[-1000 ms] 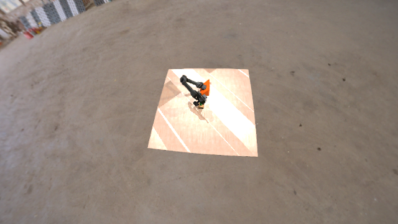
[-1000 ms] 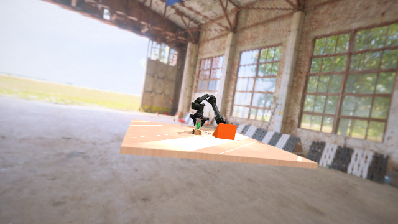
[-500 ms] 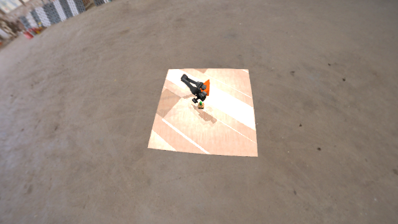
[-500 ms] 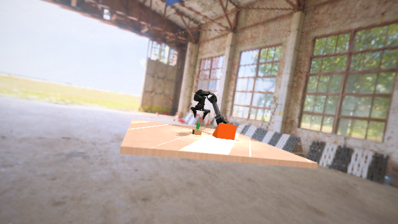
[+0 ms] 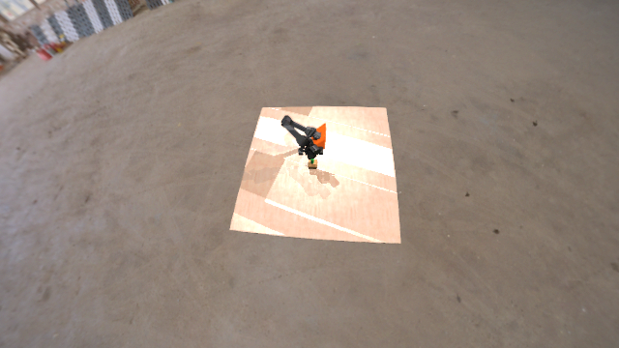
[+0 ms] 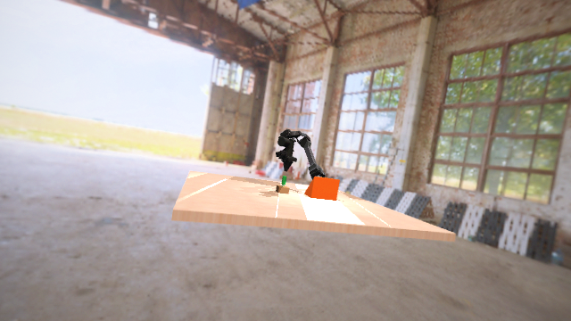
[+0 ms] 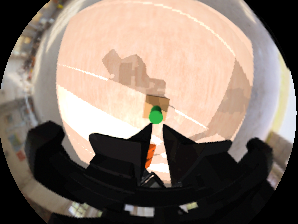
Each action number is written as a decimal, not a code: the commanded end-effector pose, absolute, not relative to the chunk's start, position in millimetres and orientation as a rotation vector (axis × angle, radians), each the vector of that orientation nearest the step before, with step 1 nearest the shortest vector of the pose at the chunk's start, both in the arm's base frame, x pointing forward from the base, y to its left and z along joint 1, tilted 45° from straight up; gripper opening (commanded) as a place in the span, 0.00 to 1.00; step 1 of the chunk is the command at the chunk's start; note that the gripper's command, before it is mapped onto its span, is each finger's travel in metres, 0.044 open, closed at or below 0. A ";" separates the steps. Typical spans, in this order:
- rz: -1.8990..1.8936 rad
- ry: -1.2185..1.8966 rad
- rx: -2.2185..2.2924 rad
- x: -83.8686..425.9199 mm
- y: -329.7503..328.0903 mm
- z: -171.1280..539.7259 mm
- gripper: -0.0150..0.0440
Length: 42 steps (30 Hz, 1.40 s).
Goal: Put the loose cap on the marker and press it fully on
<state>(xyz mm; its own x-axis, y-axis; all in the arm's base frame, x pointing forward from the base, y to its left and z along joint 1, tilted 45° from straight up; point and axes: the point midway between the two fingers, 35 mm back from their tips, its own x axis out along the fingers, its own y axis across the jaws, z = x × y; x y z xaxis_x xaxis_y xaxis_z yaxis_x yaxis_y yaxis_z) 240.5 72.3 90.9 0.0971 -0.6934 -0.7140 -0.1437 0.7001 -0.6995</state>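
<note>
The holder block [image 5: 312,165] [image 6: 284,190] [image 7: 159,101] is a small brown block on the table [image 5: 358,213] [image 6: 241,205] [image 7: 195,45]. The green cap [image 5: 312,161] [image 6: 284,179] [image 7: 156,117] stands upright over the block, at the marker's place. The marker's body under it is not clearly visible, and I cannot tell whether the cap is fully seated. My gripper [image 5: 311,158] [image 6: 285,171] [image 7: 157,126] points down just above the cap. Its fingers are nearly together, with only a narrow gap and nothing between them. The cap shows beyond the fingertips in the wrist view.
An orange wedge-shaped block [image 5: 320,137] [image 6: 325,188] [image 7: 150,156] stands beside the arm's base, behind the holder block as seen in the top view. The arm's shadow and bright light bands cross the table top.
</note>
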 end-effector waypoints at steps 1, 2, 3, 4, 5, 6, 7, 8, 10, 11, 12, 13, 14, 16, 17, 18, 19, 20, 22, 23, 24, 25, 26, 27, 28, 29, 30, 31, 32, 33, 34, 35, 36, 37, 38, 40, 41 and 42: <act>-0.518 1.422 -0.691 240.5 71.4 88.4 0.25; -0.518 1.422 -0.691 240.5 71.4 88.4 0.25; -0.518 1.422 -0.691 240.5 71.4 88.4 0.25; -0.518 1.422 -0.691 240.5 71.4 88.4 0.25; -0.518 1.422 -0.691 240.5 71.4 88.4 0.25; -0.518 1.422 -0.691 240.5 71.4 88.4 0.25; -0.518 1.422 -0.691 240.5 71.4 88.4 0.25; -0.518 1.422 -0.691 240.5 71.4 88.4 0.25; -0.518 1.422 -0.691 240.5 71.2 88.2 0.25; -0.518 1.422 -0.691 240.6 70.9 87.9 0.25; -0.518 1.422 -0.691 240.7 70.4 87.4 0.25; -0.518 1.422 -0.691 240.8 69.9 86.8 0.25; -0.518 1.422 -0.691 240.9 69.1 86.0 0.25; -0.518 1.422 -0.691 241.1 67.4 84.3 0.25; -0.518 1.422 -0.691 241.3 66.5 83.3 0.25; -0.518 1.422 -0.691 241.4 65.4 82.2 0.25; -0.518 1.422 -0.691 241.6 64.3 81.1 0.25; -0.518 1.422 -0.691 241.7 63.2 80.0 0.25; -0.518 1.422 -0.691 242.0 61.1 78.0 0.25; -0.518 1.422 -0.691 242.2 60.1 76.9 0.25; -0.518 1.422 -0.691 242.3 59.0 75.8 0.25; -0.519 1.422 -0.691 242.5 58.0 74.8 0.25; -0.519 1.422 -0.691 242.6 56.9 73.7 0.25; -0.519 1.422 -0.691 242.8 55.8 72.6 0.25; -0.519 1.422 -0.691 242.9 54.8 71.5 0.25; -0.519 1.422 -0.691 243.1 53.7 70.5 0.25; -0.519 1.422 -0.691 243.2 52.6 69.4 0.25; -0.519 1.422 -0.691 243.4 51.5 68.3 0.25; -0.519 1.422 -0.691 243.5 50.4 67.2 0.25; -0.519 1.422 -0.691 243.7 49.3 66.0 0.25; -0.519 1.422 -0.691 243.8 48.2 64.9 0.25; -0.519 1.422 -0.691 244.0 47.1 63.8 0.25; -0.519 1.422 -0.691 244.1 46.0 62.8 0.25; -0.519 1.422 -0.691 244.3 45.0 61.8 0.25; -0.519 1.421 -0.691 244.5 44.0 60.8 0.25; -0.517 1.421 -0.686 244.4 48.6 63.0 0.25; -0.517 1.421 -0.686 244.4 48.6 63.0 0.25; -0.517 1.421 -0.686 244.4 48.6 63.0 0.25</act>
<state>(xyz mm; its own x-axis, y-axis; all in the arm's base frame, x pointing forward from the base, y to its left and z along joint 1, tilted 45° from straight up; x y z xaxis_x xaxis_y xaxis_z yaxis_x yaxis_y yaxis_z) 244.3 47.6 62.4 0.0958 -0.6954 -0.7122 -0.0751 0.7084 -0.7018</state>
